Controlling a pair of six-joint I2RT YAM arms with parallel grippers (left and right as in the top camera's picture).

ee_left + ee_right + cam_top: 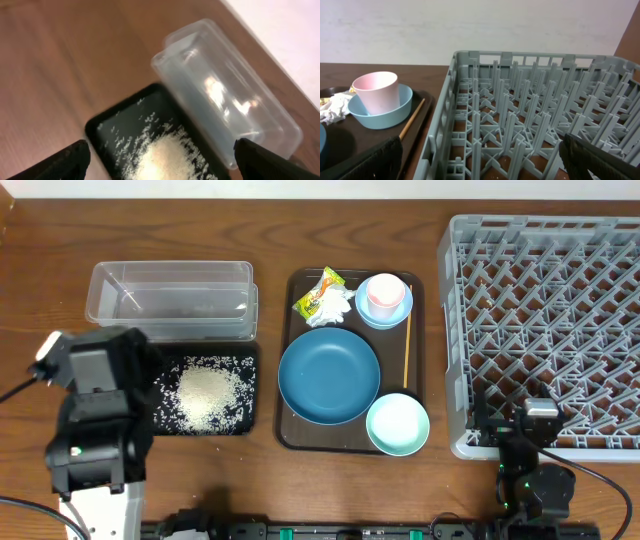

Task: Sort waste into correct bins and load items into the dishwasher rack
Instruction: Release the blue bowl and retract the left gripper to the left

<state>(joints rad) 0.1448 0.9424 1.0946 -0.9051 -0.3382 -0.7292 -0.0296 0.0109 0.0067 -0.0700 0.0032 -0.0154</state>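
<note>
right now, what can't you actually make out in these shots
- Overhead: the left arm covers the black tray's left end.
- Left wrist: the clear tub is blurred.
- Right wrist: the left frame edge cuts off most of the serving tray.

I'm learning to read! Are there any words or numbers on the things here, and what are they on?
Snack wrapper: it has colourful print, but too small and crumpled to read.
Clear tub, black tray, grey rack: no words, numbers or signs show.
</note>
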